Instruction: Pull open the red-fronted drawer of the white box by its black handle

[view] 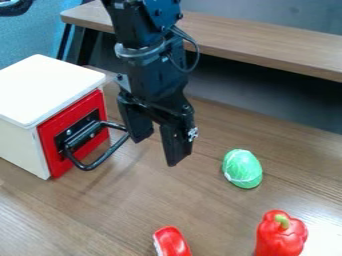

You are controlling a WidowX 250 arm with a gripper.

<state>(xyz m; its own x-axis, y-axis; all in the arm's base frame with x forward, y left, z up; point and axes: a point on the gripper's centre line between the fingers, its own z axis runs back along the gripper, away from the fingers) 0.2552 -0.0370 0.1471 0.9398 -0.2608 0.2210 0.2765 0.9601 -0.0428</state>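
Pepper (280, 240), toy-like and red with a green stem, upright at the lower right on the wooden counter (120, 215). To its left, a glossy red object (172, 242) with a pale edge, cut off by the bottom of the view. Farther back, right of centre, a rounded green object (242, 169) with whitish streaks. Next, pointing down over the counter, the black gripper (156, 151), fingers spread apart with a gap between. Just beside it on the left, the black looped handle (107, 152); contact with the fingers impossible to tell. Behind the handle, its red front panel (93, 103) on a white box (48, 89). Beyond, a raised wooden shelf (267, 45) across the back, partly behind the black arm (143, 30).
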